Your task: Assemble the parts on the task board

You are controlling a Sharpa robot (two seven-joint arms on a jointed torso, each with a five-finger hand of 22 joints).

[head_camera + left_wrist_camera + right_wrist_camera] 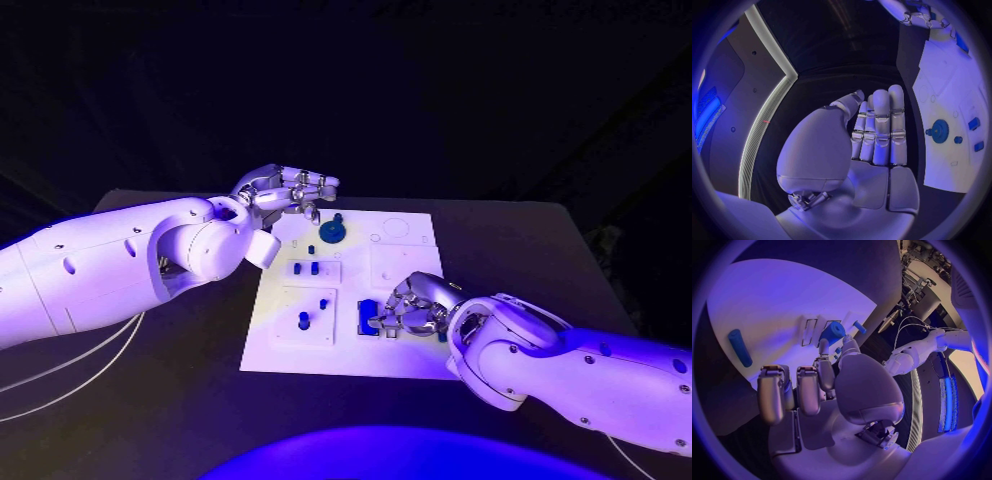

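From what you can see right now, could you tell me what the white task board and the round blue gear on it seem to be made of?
White task board: probably rigid plastic, matte; flat even surface with crisp recessed outlines, some glare.
Round blue gear: likely moulded or printed plastic, uniform colour, fine teeth at the rim; the finish is hard to judge.

Dim room under violet-blue light; the white board (346, 300) glares brightest; background black; wrist views bend straight edges at their rims; fingers (773, 390) close up look soft.
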